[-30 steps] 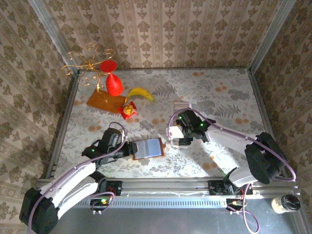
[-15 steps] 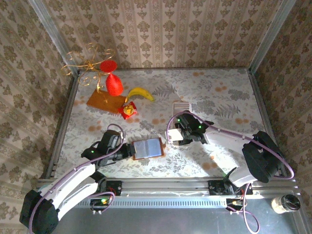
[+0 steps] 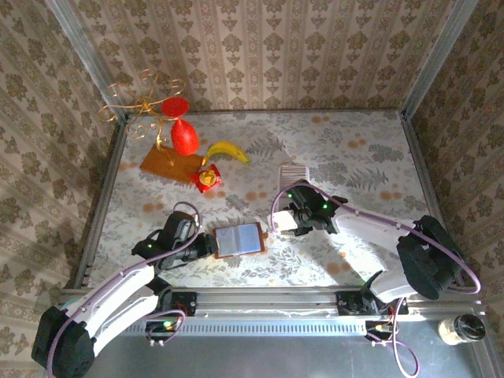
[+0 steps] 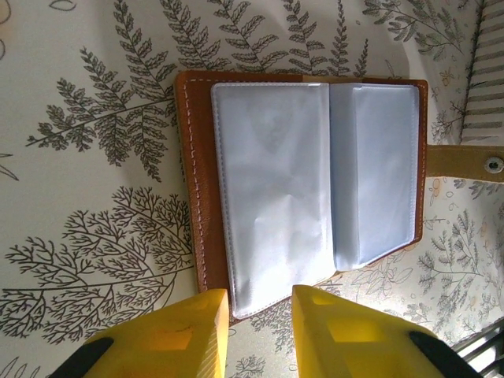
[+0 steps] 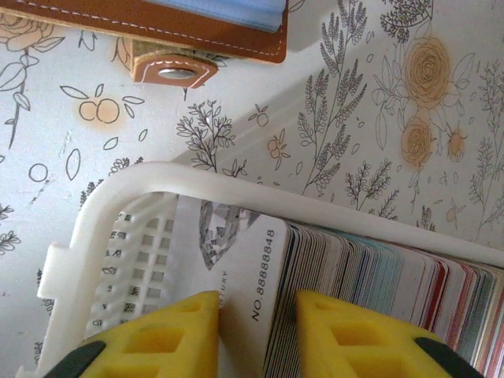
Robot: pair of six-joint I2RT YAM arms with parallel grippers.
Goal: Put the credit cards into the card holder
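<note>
Straddling lower edge of open brown leather card holder [image 4: 307, 181], mid-frame, with left gripper [image 4: 260, 293], jaws slightly apart; probably steadying it sleeves-up, grip unclear. Bracketing front of pale silver-grey credit cards [image 5: 362, 276] in white plastic tray [image 5: 157, 177], lower frame, with right gripper [image 5: 257, 298], jaws narrow, for pulling one; pinch unconfirmed.

2 white arms [image 3: 118, 287], black joints, purple cables looping off, black bases on the silver rail [image 3: 268, 299]. Chunky yellow fingers [image 4: 169, 339] on the left gripper [image 4: 260, 335] and right gripper [image 5: 257, 335].
</note>
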